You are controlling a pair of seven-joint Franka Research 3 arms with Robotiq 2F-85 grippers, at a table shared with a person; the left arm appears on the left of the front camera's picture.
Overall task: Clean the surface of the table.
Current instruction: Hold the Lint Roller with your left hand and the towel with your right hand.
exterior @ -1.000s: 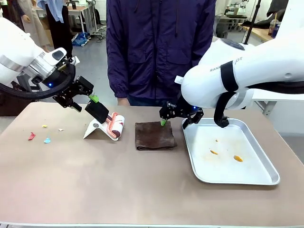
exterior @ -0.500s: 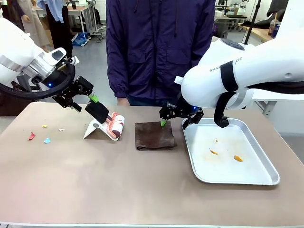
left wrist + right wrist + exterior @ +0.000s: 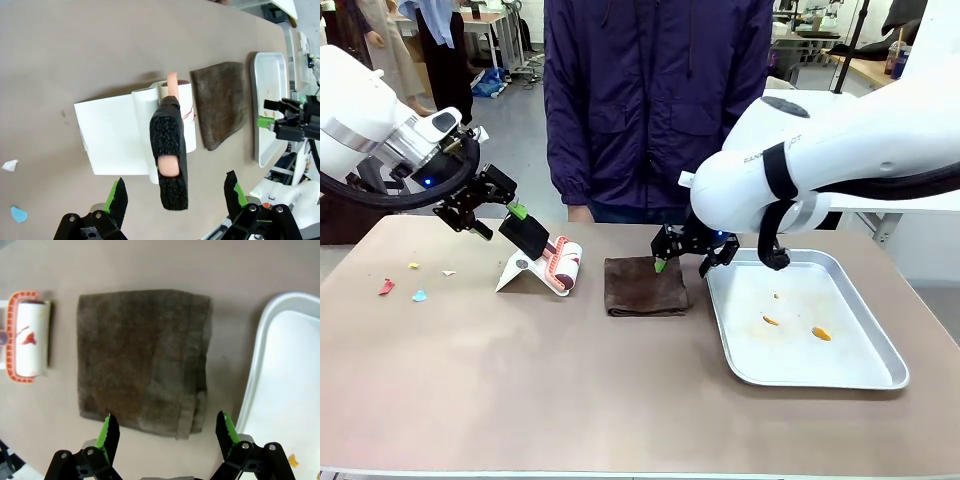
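Observation:
The brownish-tan table (image 3: 570,390) carries a folded dark brown cloth (image 3: 645,285) at its middle. Left of the cloth, a lint roller (image 3: 563,262) with a black handle (image 3: 530,234) rests on a white stand. My left gripper (image 3: 500,220) is open around the end of that handle. In the left wrist view the handle (image 3: 169,150) lies between the spread fingers (image 3: 118,199) of the left gripper (image 3: 175,197) without touching them. My right gripper (image 3: 685,262) hangs open over the cloth's far right edge. In the right wrist view the right gripper (image 3: 166,432) sits over the cloth (image 3: 142,360).
Small coloured scraps (image 3: 419,296) lie on the table's left side. A metal tray (image 3: 880,375) holding several orange crumbs sits on the right, its rim (image 3: 260,360) beside the cloth. A person in a dark jacket (image 3: 655,100) stands at the far edge.
My right arm has shifted slightly left and lower over the cloth. The left arm has barely moved and both grippers stay open.

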